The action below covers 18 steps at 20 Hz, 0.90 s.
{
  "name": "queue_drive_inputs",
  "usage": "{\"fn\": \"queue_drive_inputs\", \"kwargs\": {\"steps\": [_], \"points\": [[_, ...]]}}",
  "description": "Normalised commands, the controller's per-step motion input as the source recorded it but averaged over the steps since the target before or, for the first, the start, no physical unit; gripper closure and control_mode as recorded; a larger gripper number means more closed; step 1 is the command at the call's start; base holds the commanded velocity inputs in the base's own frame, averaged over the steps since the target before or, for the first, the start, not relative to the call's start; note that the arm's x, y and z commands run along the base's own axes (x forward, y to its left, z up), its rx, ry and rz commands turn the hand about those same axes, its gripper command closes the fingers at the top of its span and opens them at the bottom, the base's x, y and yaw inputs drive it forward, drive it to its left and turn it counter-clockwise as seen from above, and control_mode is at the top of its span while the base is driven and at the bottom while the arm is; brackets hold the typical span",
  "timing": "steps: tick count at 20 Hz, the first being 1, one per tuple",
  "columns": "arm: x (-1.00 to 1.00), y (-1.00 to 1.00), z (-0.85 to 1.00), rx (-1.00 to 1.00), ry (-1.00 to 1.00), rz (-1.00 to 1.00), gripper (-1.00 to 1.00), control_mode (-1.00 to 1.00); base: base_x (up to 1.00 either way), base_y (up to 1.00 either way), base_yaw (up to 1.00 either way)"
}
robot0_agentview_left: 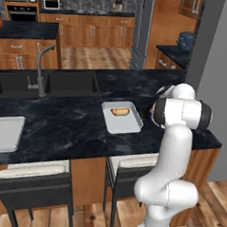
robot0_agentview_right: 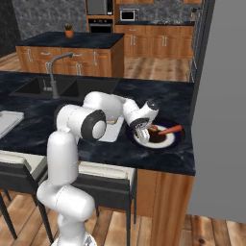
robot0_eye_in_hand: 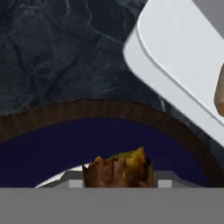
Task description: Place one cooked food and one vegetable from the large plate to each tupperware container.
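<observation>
The large plate (robot0_agentview_right: 177, 140) is dark with a brown rim and a blue band around a white ring, and it lies at the counter's right end. An orange carrot (robot0_agentview_right: 170, 129) and a brown cooked piece (robot0_agentview_right: 153, 130) lie on it. My gripper (robot0_agentview_right: 144, 133) is down over the plate's left part. In the hand view the brown, charred piece (robot0_eye_in_hand: 118, 168) sits between my fingertips (robot0_eye_in_hand: 75, 180), which press on both its sides. One tupperware container (robot0_agentview_left: 126, 125) lies just left of the plate and holds a tan bun-like food (robot0_agentview_left: 119, 111). The other container (robot0_agentview_left: 4, 133) lies at the counter's far left.
A dark double sink (robot0_agentview_left: 65, 83) with a grey faucet (robot0_agentview_left: 40, 68) is sunk in the counter's far side. Two stools (robot0_agentview_left: 35, 182) stand at the near edge. A grey wall (robot0_agentview_right: 221, 110) rises right of the counter. The near container's corner (robot0_eye_in_hand: 175, 57) lies just past the plate rim.
</observation>
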Motion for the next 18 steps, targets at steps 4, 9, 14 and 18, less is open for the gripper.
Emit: {"fn": "queue_drive_inputs", "kwargs": {"steps": [4,9,14,18], "points": [[-0.16,0.51,0.98,-0.06,-0.28,0.00,1.00,-1.00,0.00,0.00,0.00],[-0.12,0.92,1.00,-0.05,0.32,0.00,1.00,-1.00,0.00,0.00,0.00],[0.00,0.48,0.97,0.00,0.46,0.00,1.00,-1.00,0.00,0.00,0.00],[-0.05,0.78,0.14,0.00,0.06,-0.08,1.00,-1.00,0.00,0.00,0.00]]}}
